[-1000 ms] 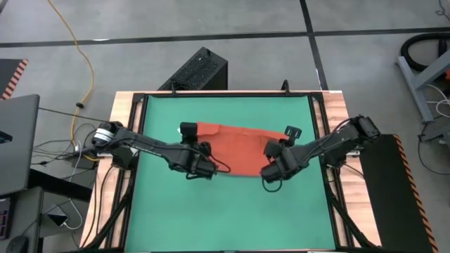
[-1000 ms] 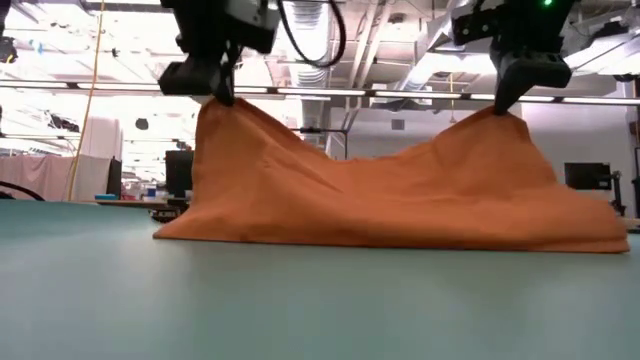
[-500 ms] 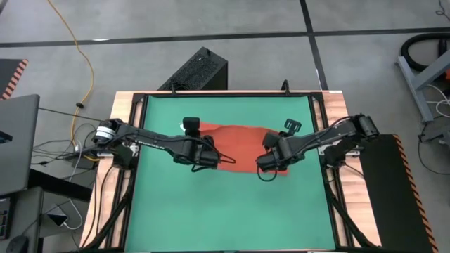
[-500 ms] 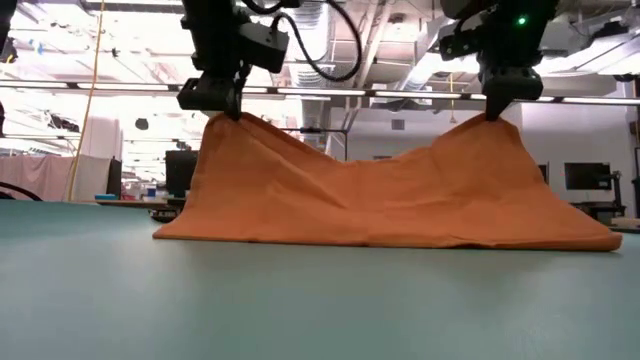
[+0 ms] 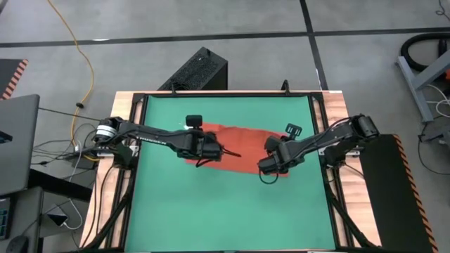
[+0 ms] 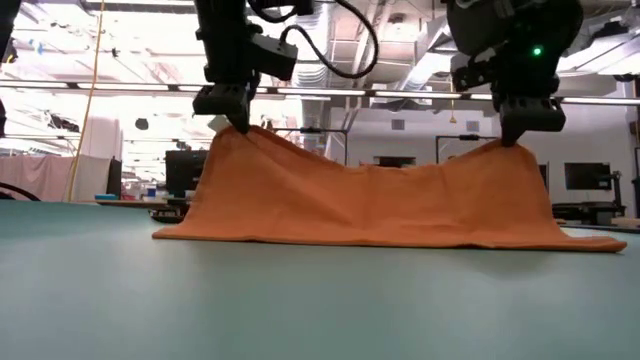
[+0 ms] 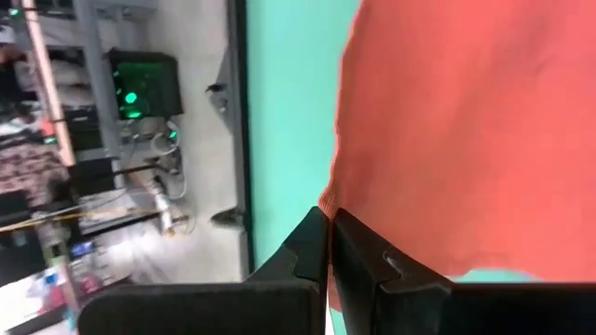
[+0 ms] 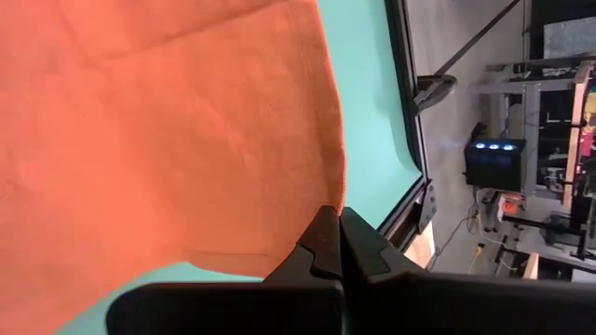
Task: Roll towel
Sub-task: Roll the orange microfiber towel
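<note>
The towel (image 6: 380, 205) lies mid-mat on the green mat (image 5: 169, 204), with its far edge raised. The left gripper (image 6: 232, 115) and right gripper (image 6: 518, 135) are each closed on one lifted corner. No roll is formed yet; all the rolling is left to do. The towel's white tag is visible at the lifted left corner.
</note>
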